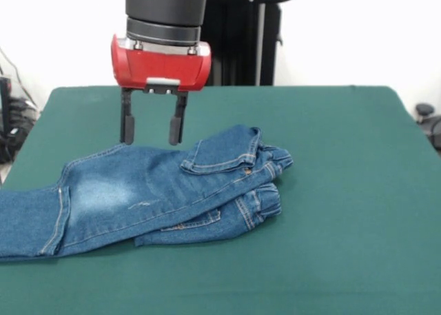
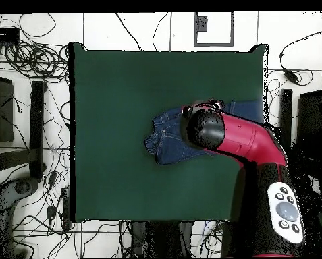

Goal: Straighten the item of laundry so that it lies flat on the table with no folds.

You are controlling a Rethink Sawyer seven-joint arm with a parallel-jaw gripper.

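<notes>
One pair of jeans (image 1: 158, 198) lies folded on the tabletop (image 1: 344, 191); the claw (image 1: 151, 130) hangs empty, fingers parted, high above the jeans.

Folded blue jeans (image 1: 145, 198) lie on green table (image 1: 344, 191).

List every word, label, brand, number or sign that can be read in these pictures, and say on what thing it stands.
None can be read.
The jeans show no legible label.
The pincer and its red housing carry no text.
The buttons on the arm's pad in the overhead view are too small to read.
</notes>
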